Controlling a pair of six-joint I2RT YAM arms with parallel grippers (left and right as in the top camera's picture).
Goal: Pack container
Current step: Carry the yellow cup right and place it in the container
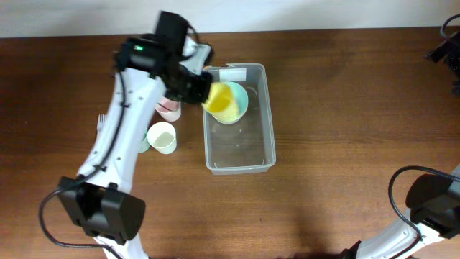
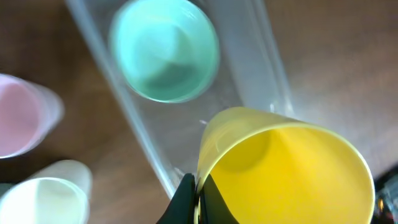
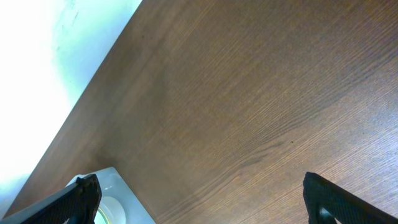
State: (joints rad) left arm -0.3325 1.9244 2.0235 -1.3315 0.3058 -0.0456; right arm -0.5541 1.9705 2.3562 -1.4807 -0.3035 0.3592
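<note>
Left jaws pinch the rim of the yellow cup (image 2: 286, 168), tilted above the container (image 1: 267, 122), which sits mid-counter (image 1: 345, 86) holding a green bowl (image 2: 165, 50); right jaws gape wide above the counter

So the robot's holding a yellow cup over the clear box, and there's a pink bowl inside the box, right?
Not quite. The bowl inside the container is mint green, not pink; the pink cup stands outside on the table. The left wrist view shows it. The yellow cup held over the container is right.
</note>
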